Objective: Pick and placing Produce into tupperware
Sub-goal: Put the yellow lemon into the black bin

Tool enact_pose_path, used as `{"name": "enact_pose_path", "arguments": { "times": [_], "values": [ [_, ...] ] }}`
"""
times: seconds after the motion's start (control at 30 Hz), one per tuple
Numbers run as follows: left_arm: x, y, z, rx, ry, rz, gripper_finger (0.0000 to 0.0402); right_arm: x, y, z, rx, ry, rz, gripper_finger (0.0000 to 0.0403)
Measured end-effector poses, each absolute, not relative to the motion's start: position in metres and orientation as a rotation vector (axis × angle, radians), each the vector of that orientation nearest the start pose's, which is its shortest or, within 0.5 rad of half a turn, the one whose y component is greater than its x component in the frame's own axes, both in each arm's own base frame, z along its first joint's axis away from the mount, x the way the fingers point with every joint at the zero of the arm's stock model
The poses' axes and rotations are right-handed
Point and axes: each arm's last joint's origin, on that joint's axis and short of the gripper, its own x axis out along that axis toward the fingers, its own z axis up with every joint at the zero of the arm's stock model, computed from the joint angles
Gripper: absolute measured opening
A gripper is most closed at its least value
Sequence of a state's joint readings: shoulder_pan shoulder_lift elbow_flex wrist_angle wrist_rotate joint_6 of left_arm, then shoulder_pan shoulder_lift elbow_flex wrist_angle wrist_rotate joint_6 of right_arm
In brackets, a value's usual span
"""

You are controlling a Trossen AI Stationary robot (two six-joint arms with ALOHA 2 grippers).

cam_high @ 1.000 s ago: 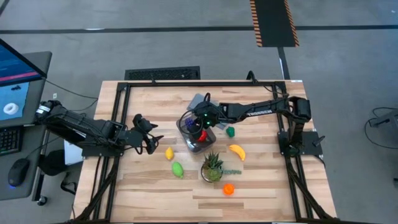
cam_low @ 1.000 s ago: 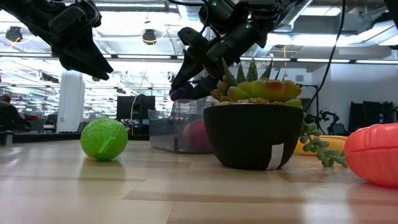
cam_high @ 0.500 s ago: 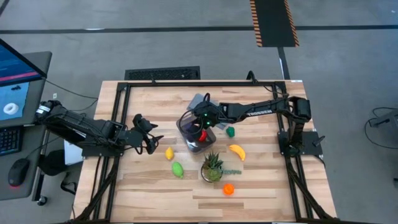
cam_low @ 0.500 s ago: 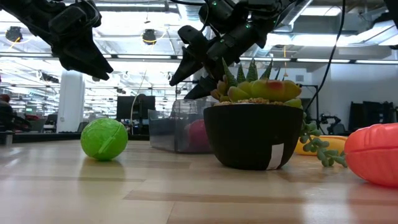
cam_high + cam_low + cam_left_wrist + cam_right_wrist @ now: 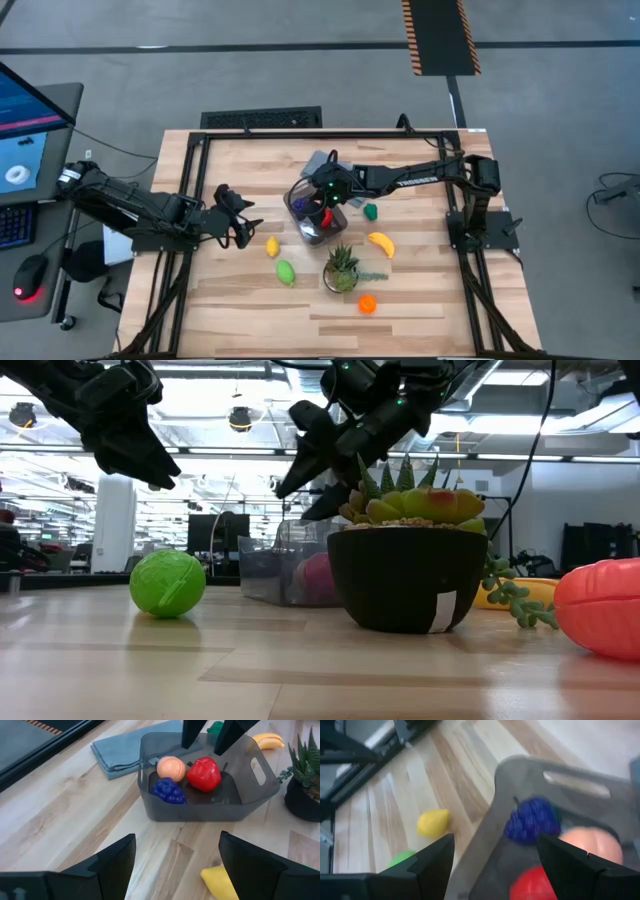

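The right gripper (image 5: 318, 197) was held spread open and empty just above the tupperware (image 5: 318, 213); inside the tub were seen purple grapes (image 5: 169, 790), a peach (image 5: 171, 768) and a red pepper (image 5: 203, 773); the left gripper (image 5: 238, 217), also spread, was held apart near a yellow lemon (image 5: 271, 246); a green lime (image 5: 286, 271) lay beyond it.

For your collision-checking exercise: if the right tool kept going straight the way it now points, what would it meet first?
The right tool hangs open over the tupperware, pointing down into it. Going straight on, it would probably meet the purple grapes first, or the tub floor beside them; depth is hard to judge.
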State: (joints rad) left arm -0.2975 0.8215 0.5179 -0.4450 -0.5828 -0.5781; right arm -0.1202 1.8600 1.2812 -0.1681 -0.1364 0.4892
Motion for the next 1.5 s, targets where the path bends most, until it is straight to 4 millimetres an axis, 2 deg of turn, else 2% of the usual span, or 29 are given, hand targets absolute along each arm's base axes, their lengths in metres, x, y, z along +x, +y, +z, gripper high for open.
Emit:
{"name": "enact_pose_path", "arguments": {
  "times": [0.17, 0.37, 0.73, 1.0, 1.1, 1.23, 1.5],
  "values": [
    [0.156, -0.034, 0.218, -0.23, 0.576, 0.442, 0.0273, 0.396, -0.04, 0.217, 0.559, 0.738, -0.157, 0.0302],
    [0.155, -0.037, 0.217, -0.235, 0.602, 0.395, 0.0273, 0.384, -0.037, 0.245, 0.513, 0.692, -0.131, 0.0302],
    [0.155, -0.041, 0.215, -0.249, 0.66, 0.301, 0.0273, 0.346, -0.023, 0.304, 0.398, 0.604, -0.122, 0.0302],
    [0.157, -0.045, 0.207, -0.22, 0.721, 0.283, 0.0273, 0.309, -0.008, 0.32, 0.283, 0.705, -0.254, 0.0302],
    [0.162, -0.047, 0.202, -0.209, 0.75, 0.283, 0.0273, 0.296, -0.001, 0.323, 0.242, 0.723, -0.295, 0.0302],
    [0.169, -0.05, 0.197, -0.197, 0.757, 0.285, 0.0273, 0.274, 0.009, 0.316, 0.259, 0.676, -0.314, 0.0302],
    [0.169, -0.05, 0.195, -0.179, 0.77, 0.292, 0.0273, 0.22, 0.032, 0.282, 0.329, 0.544, -0.335, 0.0302]
  ]
}}
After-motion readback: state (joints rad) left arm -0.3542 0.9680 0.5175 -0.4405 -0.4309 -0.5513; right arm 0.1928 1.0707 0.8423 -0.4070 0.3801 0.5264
